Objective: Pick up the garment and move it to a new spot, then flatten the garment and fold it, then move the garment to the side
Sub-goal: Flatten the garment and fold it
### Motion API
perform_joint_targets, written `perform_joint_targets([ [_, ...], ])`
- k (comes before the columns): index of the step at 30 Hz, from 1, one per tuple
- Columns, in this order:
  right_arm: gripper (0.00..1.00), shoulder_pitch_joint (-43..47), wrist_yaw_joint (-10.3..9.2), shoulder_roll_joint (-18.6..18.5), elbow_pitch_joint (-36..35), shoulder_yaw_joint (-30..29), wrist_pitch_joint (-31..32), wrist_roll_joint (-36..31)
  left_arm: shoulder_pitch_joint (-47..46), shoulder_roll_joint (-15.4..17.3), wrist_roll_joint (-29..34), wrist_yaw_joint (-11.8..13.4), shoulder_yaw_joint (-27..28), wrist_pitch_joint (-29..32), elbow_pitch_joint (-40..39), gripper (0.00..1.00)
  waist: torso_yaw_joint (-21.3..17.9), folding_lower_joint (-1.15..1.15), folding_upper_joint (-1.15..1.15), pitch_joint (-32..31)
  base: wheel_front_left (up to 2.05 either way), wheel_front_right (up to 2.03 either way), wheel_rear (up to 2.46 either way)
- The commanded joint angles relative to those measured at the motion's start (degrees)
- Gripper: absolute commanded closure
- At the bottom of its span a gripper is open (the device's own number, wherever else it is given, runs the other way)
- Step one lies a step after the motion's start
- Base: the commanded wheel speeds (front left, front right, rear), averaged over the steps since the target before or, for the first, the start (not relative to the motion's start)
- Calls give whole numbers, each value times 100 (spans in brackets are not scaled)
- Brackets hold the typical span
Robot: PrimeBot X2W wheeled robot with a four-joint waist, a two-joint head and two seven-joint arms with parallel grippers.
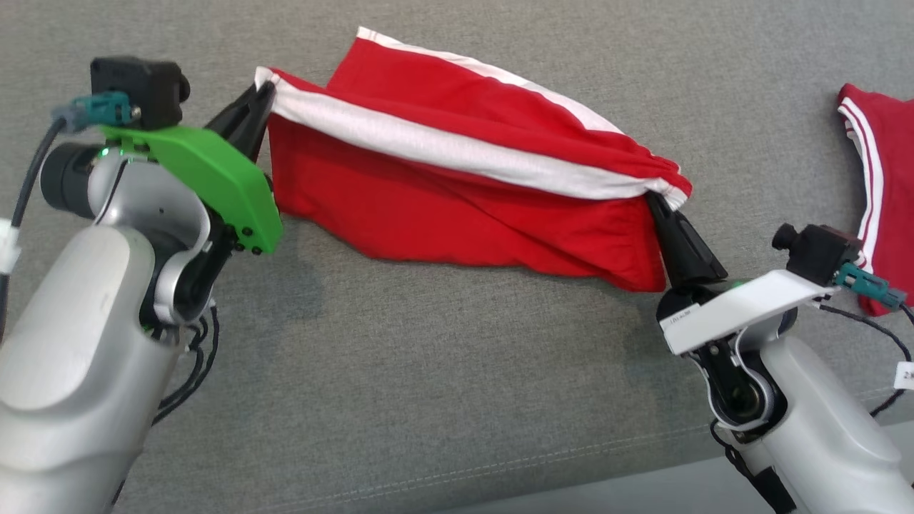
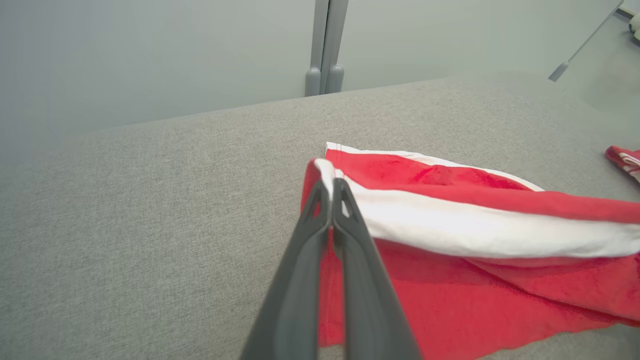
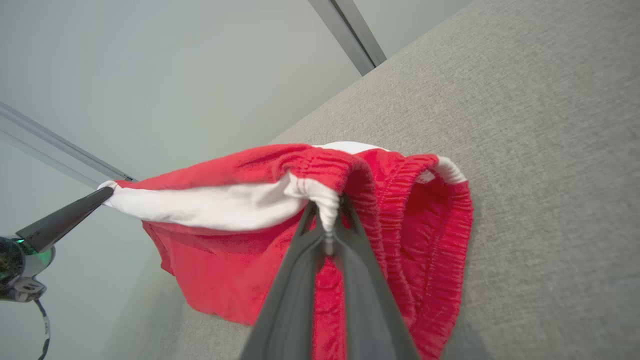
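A grey fabric surface (image 1: 428, 371) filled the head view, with a pale wall (image 2: 150, 60) and a grey upright post (image 2: 325, 45) beyond its far edge in the left wrist view. A pair of red shorts (image 1: 457, 207) was stretched across the middle of the head view, running from the upper left down toward the right centre. Its broad white stripe (image 1: 443, 146) was pulled into a taut line between the two arms. The left gripper (image 1: 260, 96), reaching in from the upper left below a green cover (image 1: 207, 178), had its two dark fingers pressed together on the end of that stripe, with the cloth pinched at the tips. The right gripper (image 1: 655, 203), rising from the lower right, was likewise closed, nipping the gathered elastic waistband (image 3: 430, 240) where the stripe met it; in the right wrist view the white cloth bunched between its fingertips. A further flap of the shorts lay flat on the surface behind the stretched edge, toward the top centre. The lower red panel sagged below the stripe, and whether its hem touched the surface could not be told. A second red garment (image 1: 882, 157) with thin white trim lay at the right edge of the head view, well apart from the shorts.
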Motion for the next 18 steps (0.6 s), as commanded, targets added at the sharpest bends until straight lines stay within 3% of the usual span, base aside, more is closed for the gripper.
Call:
perform_joint_targets([
  [1, 100, -178, -1, 58, 103, 50, -61, 4, -272, -78, -36, -91, -9, 17, 254, 100, -294, -1, 0, 279, 0, 0, 0],
  [12, 100, -1316, -1, 341, 1008, 564, -298, 287, -2107, -467, -4, -781, -99, -78, 2974, 100, -791, -1, 0, 714, 0, 0, 0],
  [18, 100, -1608, -1, 419, 1190, 818, -341, 447, -2597, -572, 88, -972, -256, -126, 3780, 100, -953, -1, 0, 823, 0, 0, 0],
])
